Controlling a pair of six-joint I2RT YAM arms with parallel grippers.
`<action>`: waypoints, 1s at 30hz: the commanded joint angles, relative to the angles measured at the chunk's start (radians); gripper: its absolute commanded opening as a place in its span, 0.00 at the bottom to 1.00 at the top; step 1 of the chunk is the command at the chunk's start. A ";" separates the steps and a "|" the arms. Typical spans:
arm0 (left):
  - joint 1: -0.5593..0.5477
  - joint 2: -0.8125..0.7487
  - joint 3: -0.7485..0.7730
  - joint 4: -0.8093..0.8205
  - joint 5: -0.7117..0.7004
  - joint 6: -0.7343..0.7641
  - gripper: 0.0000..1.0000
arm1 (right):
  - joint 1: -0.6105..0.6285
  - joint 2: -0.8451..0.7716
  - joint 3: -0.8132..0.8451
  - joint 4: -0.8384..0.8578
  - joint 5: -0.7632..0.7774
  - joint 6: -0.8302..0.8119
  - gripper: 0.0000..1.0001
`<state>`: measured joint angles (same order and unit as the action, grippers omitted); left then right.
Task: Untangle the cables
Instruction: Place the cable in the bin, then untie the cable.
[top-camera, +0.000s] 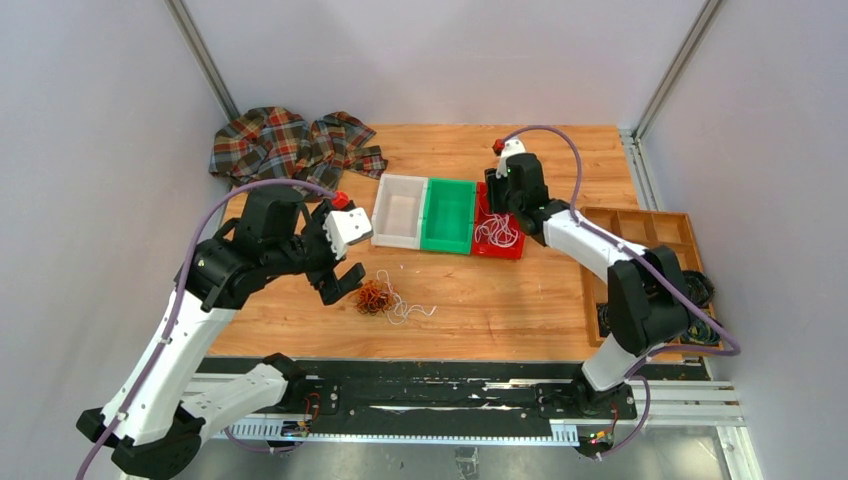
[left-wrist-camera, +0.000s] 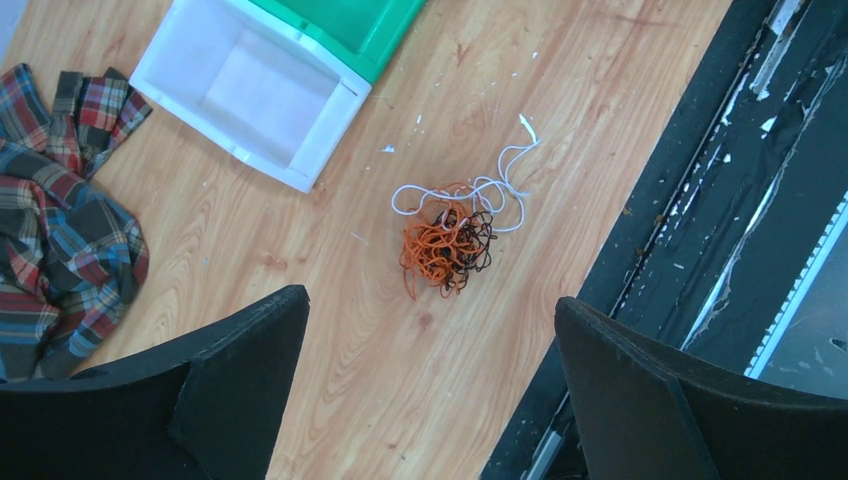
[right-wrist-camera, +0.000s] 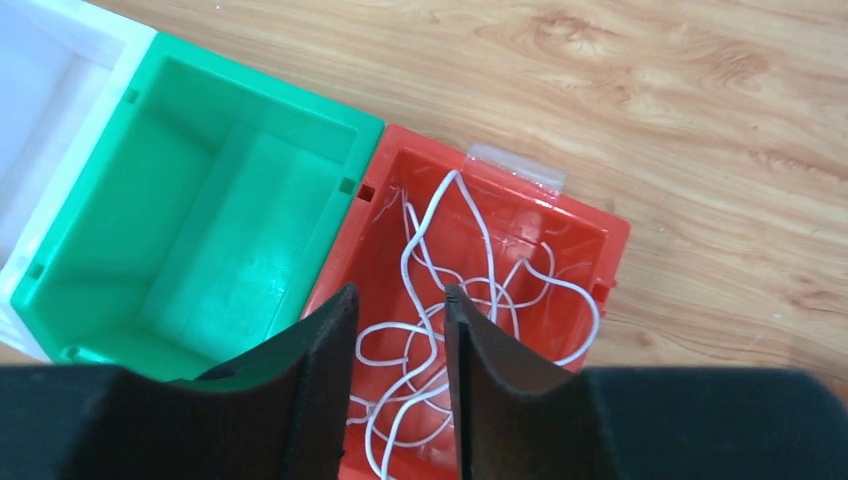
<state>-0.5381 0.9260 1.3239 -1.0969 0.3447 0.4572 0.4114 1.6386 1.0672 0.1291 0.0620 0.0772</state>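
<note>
The left arm rises from its base at the desk's near left corner, folds at the elbow and angles its wrist down toward the desk's middle. The left gripper (top-camera: 342, 283) hangs above the wood with its fingers (left-wrist-camera: 240, 385) spread wide and nothing between them. Just beside it, lying loose left of the middle and toward the near edge, is a tangle of cables (left-wrist-camera: 450, 240), orange-brown and black strands balled together, with white loops trailing out on the side toward the right arm. The right arm climbs from the near right, bends sharply at the elbow and stretches toward the desk's middle, its wrist tipped down over a red bin (right-wrist-camera: 600, 235). The right gripper (right-wrist-camera: 400, 295) has its fingers (right-wrist-camera: 325, 375) drawn close with a narrow gap left open; they pinch nothing that shows. More white cables (right-wrist-camera: 430, 250) lie looped in that bin below them. A clear tab (right-wrist-camera: 518, 165) sits on the bin's rim — any writing on it is too faint to tell. The red bin touches a green bin (right-wrist-camera: 60, 235), which touches a white bin (left-wrist-camera: 160, 70), all in one row. A plaid cloth (top-camera: 290, 145) lies crumpled at the far left corner, and a wooden compartment tray (top-camera: 640, 222) sits along the right edge.
</note>
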 joint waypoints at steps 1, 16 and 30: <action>-0.005 0.009 0.034 -0.014 -0.019 0.024 0.98 | -0.015 -0.073 0.065 -0.119 0.028 -0.007 0.39; 0.067 0.085 -0.124 0.062 -0.001 0.086 0.98 | 0.386 -0.329 -0.179 0.063 -0.179 0.026 0.52; 0.324 0.097 -0.212 0.118 0.130 0.077 0.98 | 0.643 -0.012 -0.153 0.126 -0.199 0.073 0.52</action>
<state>-0.2218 1.0607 1.1316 -0.9993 0.4267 0.5247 1.0328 1.5436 0.8352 0.2710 -0.1654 0.1390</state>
